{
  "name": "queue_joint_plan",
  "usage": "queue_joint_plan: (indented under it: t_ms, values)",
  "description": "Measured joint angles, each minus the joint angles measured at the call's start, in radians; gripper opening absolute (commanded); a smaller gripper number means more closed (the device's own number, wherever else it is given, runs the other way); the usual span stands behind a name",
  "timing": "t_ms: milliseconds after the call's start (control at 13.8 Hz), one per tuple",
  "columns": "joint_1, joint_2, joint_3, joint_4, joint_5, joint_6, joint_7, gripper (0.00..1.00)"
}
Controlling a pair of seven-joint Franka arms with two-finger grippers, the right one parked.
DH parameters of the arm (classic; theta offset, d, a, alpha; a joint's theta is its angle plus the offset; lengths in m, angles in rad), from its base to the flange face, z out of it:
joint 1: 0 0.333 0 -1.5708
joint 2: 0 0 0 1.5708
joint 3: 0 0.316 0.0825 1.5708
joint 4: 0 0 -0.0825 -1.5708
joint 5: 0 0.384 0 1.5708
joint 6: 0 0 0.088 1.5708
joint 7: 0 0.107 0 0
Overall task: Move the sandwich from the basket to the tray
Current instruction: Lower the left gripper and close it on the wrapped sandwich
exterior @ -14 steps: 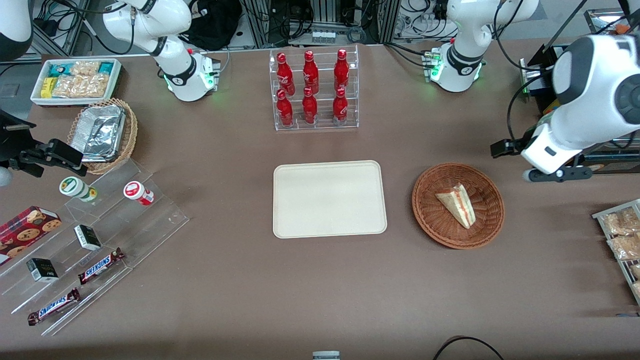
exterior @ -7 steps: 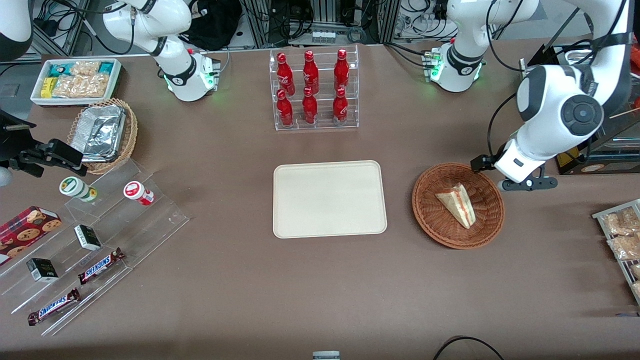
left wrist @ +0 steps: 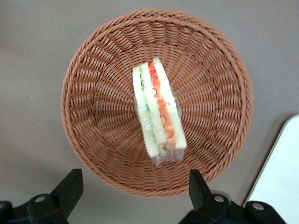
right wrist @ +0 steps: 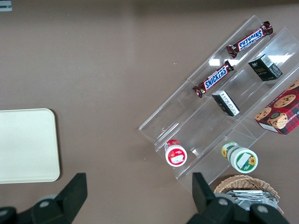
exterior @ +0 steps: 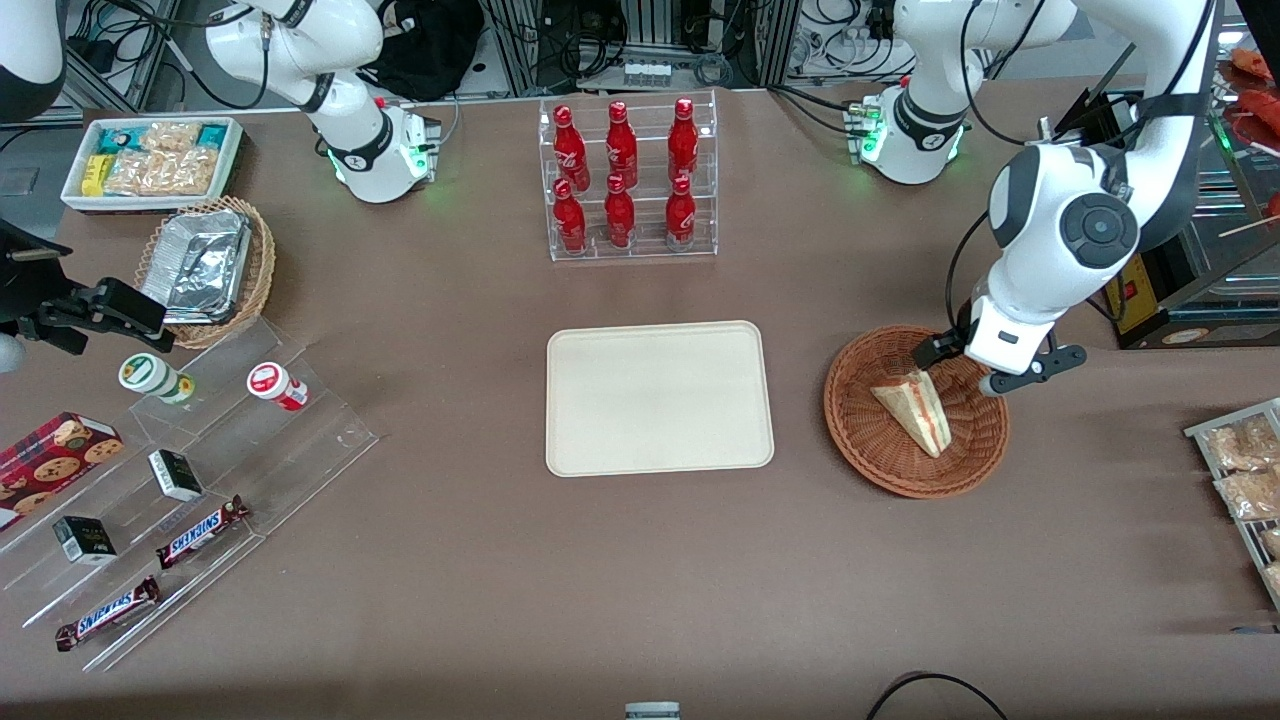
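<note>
Brown matte bench (exterior: pixel 640 560) in front view: woven wicker basket (exterior: pixel 858 440) holds sandwich (exterior: pixel 915 408), beside smooth cream tray (exterior: pixel 660 396); gripper (exterior: pixel 958 365) hangs over basket's rim.

Left wrist view: fingers (left wrist: pixel 71 183) spread wide, empty, above sandwich (left wrist: pixel 158 116). Judged soft, light, film-wrapped, slippery; pinch gently across flat bread faces.

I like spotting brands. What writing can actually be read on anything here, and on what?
"SNICKERS": on the two candy bars on the clear stepped stand.
Red bottles: white script, unreadable.
Small black boxes, round lids, cookie box: print too small.
Sandwich, under the open tool: no writing.
</note>
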Motion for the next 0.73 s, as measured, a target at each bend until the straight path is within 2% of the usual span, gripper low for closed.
queue_joint_plan:
  t_ms: [727]
  values:
    - [-0.02, 0.13, -0.001, -0.003, 0.0, 0.165, -0.346, 1.0]
